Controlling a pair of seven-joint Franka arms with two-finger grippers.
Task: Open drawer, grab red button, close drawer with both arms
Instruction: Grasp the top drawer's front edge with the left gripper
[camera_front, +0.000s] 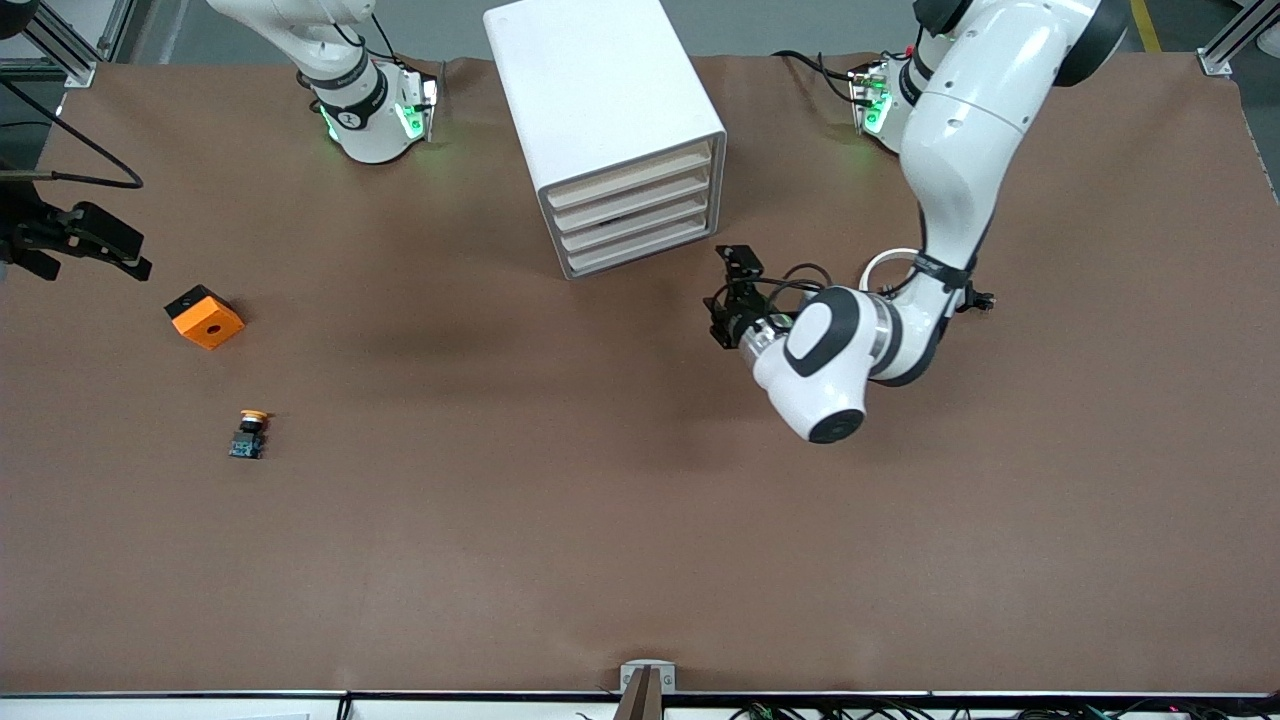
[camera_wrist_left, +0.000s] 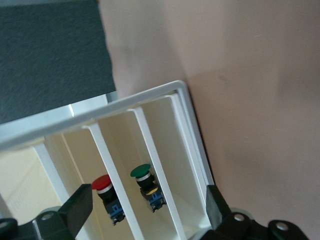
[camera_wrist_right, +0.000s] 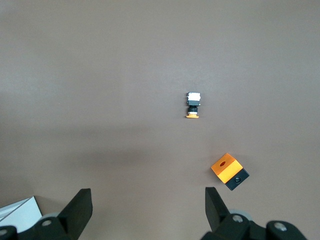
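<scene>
Jaws wide, left gripper (camera_front: 728, 295) faces cabinet (camera_front: 607, 130); orange cube (camera_front: 205, 317) well apart.

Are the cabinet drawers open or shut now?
Shut: all four drawers sit flush in the cabinet front; none is pulled out.

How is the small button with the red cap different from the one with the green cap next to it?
The red-capped push-button sits in one white drawer compartment; the green-capped push-button sits in the neighbouring one, past a thin white divider. The caps differ in colour: red against green. The green-capped one shows a yellowish patch on its body; the red-capped one shows none. Both have round caps, dark necks and bluish bases.
</scene>
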